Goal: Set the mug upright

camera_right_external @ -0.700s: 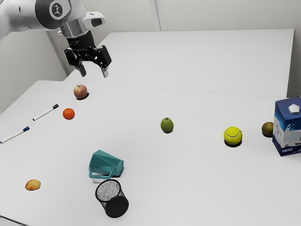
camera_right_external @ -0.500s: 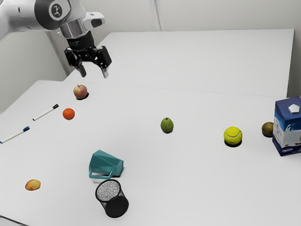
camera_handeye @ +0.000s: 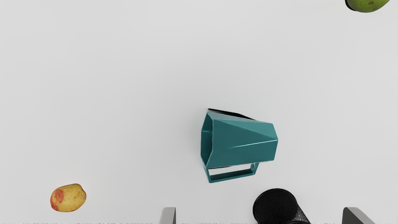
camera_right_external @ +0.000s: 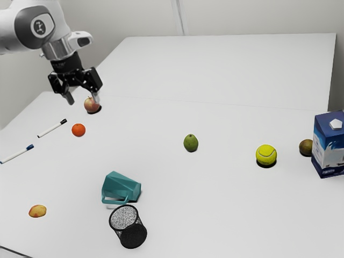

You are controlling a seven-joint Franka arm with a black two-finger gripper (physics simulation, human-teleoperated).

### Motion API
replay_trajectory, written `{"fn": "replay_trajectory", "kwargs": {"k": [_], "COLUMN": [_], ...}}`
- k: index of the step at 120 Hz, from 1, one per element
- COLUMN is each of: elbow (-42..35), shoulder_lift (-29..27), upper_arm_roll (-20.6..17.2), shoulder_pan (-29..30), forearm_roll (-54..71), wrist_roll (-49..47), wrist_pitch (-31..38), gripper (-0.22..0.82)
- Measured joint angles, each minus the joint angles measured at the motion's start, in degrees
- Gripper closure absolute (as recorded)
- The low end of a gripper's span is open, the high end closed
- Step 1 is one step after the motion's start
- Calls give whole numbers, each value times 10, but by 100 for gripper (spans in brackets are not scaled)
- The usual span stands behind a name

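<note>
My gripper (camera_right_external: 83,101) is high over the table at the exterior view's upper left, close in the picture to the apple and well away from the mug. A teal faceted mug (camera_right_external: 121,187) lies on its side, its mouth toward the exterior view's left. In the wrist view, the mug (camera_handeye: 242,141) shows its opening, its narrower base and its handle along one side. The gripper (camera_handeye: 259,215) has its fingertips wide apart, with nothing held between them.
A black mesh cup (camera_right_external: 129,227) stands right beside the mug's handle side. Around them are a yellow-red fruit (camera_right_external: 37,210), an orange (camera_right_external: 78,129), an apple (camera_right_external: 91,104), a green fruit (camera_right_external: 191,143), two markers, a tennis ball (camera_right_external: 266,155), a brown fruit and a blue carton (camera_right_external: 328,144).
My arm and gripper have moved toward the exterior view's left and somewhat lower in the picture. The mug and the other objects have stayed where they were.
</note>
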Motion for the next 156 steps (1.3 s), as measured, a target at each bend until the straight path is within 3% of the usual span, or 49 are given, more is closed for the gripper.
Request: {"fn": "replay_trajectory", "kwargs": {"k": [57,103,156], "elbow": [-167,-291,-372], "shoulder_lift": [-20,-32,-32], "upper_arm_roll": [34,47,47], "shoulder_pan": [60,62,61], "forearm_roll": [-84,-159,-258], "wrist_roll": [82,159,242], "wrist_pitch": [105,202,278], "gripper": [3,3,3]}}
